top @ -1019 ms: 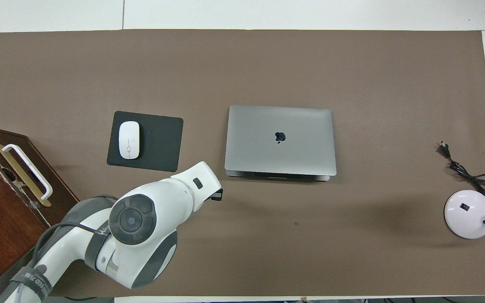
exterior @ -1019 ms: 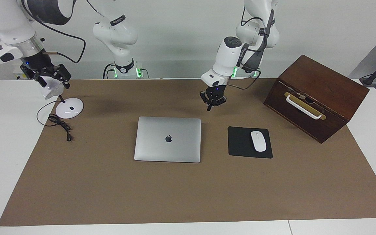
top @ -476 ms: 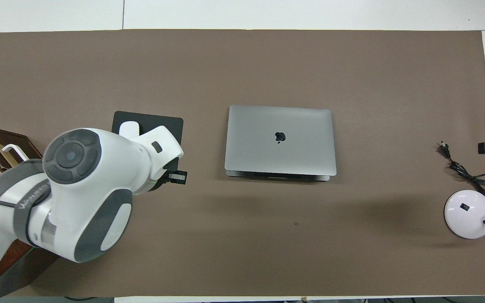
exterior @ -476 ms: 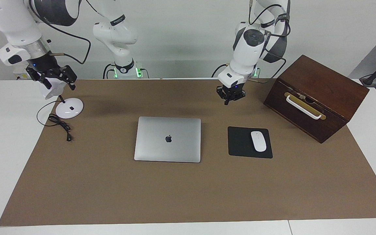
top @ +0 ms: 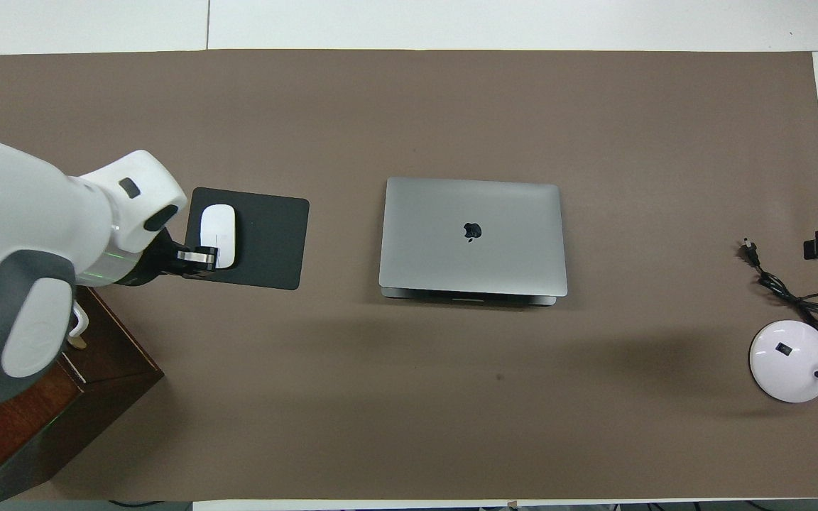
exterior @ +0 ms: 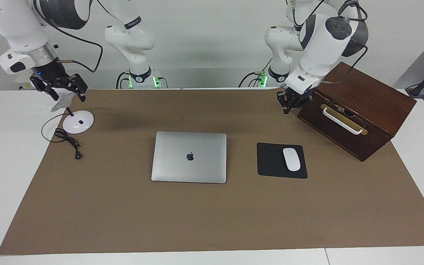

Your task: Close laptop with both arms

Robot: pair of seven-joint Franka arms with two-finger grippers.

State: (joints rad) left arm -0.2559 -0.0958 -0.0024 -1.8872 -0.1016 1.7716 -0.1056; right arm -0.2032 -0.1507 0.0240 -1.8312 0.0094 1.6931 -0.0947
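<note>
While the laptop [exterior: 189, 157] lies shut and flat mid-surface in the facing view, logo up, both claws hang well apart from it: the left claw [exterior: 293, 102] is raised beside the wooden box [exterior: 359, 106], the right claw [exterior: 62, 87] over the desk lamp [exterior: 75, 119]. The left looks the nearer of the two; the right claw is wide open, but whether the left claw is wide or narrow cannot be told.

From overhead, the laptop [top: 473, 238] runs its long axis from one arm's end of the surface toward the other, between mouse pad [top: 267, 241] and lamp. The left claw [top: 196, 258] overlaps the pad's edge. No closing move appears to remain.
</note>
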